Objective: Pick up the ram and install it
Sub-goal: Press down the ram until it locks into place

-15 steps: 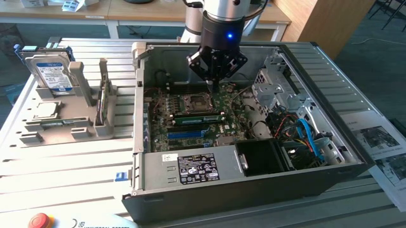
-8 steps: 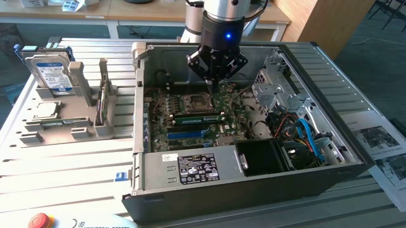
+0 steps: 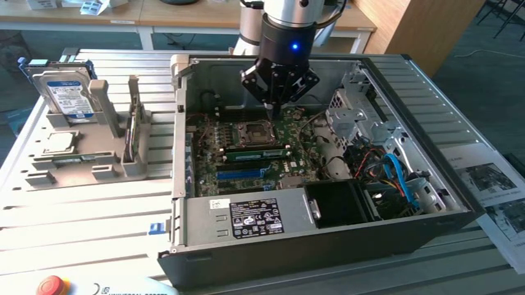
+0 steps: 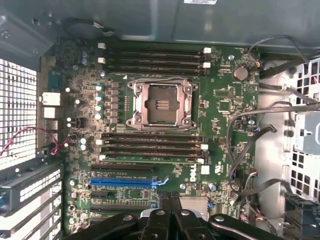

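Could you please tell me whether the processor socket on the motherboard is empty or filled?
Empty: the processor socket shows bare contacts inside its metal frame, with no silver chip seated in it.

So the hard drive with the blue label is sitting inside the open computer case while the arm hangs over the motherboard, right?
Not quite. The hard drive stands outside the computer case, upright in a grey holder on the exterior view's left. The rest holds: the case is open and the arm hangs over the motherboard.
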Available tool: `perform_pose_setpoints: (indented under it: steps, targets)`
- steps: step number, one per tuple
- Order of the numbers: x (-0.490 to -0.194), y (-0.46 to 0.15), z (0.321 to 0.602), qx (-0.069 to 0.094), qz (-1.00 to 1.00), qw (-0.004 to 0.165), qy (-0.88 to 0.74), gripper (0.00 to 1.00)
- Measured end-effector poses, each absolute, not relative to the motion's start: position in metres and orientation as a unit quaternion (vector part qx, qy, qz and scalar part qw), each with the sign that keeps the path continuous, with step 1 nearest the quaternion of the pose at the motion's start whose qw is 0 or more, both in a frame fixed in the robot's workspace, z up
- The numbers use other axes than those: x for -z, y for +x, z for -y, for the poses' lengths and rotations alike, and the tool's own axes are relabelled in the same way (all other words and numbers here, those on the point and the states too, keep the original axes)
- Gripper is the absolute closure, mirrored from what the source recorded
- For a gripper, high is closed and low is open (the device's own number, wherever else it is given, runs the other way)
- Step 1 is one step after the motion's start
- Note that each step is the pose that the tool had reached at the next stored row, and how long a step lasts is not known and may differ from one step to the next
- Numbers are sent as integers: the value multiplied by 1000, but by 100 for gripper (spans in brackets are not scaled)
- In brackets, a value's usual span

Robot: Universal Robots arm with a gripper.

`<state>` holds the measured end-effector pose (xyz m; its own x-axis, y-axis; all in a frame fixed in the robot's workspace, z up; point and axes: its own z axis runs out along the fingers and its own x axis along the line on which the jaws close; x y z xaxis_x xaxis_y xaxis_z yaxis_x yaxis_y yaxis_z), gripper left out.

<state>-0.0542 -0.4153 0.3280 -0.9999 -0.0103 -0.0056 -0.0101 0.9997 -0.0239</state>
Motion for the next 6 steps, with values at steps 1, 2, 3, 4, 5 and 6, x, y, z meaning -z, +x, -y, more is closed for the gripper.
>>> perform_pose_setpoints:
  steps: [1,2,3,4,5,6]
  targets:
    - [-328,-54,415,12,-1000,2,-5,89]
    - [-328,-54,415,12,-1000,2,-5,89]
    - [-328,-54,415,12,-1000,2,-5,89]
    - [-328,-54,415,12,-1000,2,-5,89]
    - [-328,-54,415,12,-1000,2,-5,89]
    - [-328,-54,415,12,-1000,2,-5,89]
